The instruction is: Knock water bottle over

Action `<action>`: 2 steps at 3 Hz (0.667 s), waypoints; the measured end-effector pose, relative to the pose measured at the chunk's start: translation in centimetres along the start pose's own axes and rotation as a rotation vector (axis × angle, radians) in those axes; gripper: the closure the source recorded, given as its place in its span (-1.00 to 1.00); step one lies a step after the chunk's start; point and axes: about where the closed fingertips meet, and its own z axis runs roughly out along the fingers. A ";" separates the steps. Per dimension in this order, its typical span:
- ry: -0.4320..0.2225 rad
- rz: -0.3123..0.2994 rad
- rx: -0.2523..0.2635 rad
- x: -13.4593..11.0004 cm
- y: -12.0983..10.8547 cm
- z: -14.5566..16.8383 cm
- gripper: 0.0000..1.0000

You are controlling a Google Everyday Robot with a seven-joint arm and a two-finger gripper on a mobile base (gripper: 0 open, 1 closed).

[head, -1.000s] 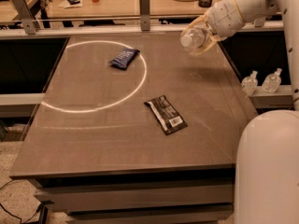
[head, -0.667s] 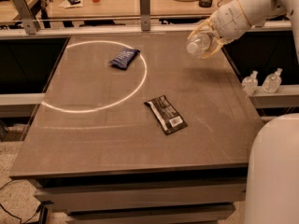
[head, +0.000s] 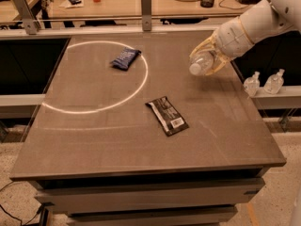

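1. While the white arm (head: 249,29) reaches in over the far right corner of the counter (head: 94,135), the pincer (head: 205,61) is clamped around the water bottle (head: 200,63), gripping its clear body.
2. Water bottle: tilted almost onto its side, white cap pointing toward the near left corner. It sits over the counter's far half, close to the right edge. Contact with the surface cannot be told.
3. Black packet (head: 167,115): flat, near the counter's middle, well apart from the bottle.
4. Dark blue packet (head: 125,58): inside the white circle (head: 146,72), toward the far left corner.
5. Two small pump bottles (head: 251,83): upright on a ledge (head: 287,97) beyond the right edge.
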 end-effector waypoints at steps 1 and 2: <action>-0.018 -0.043 -0.069 -1.5 2.0 1.1 1.00; -0.026 -0.083 -0.138 -2.5 3.5 1.6 1.00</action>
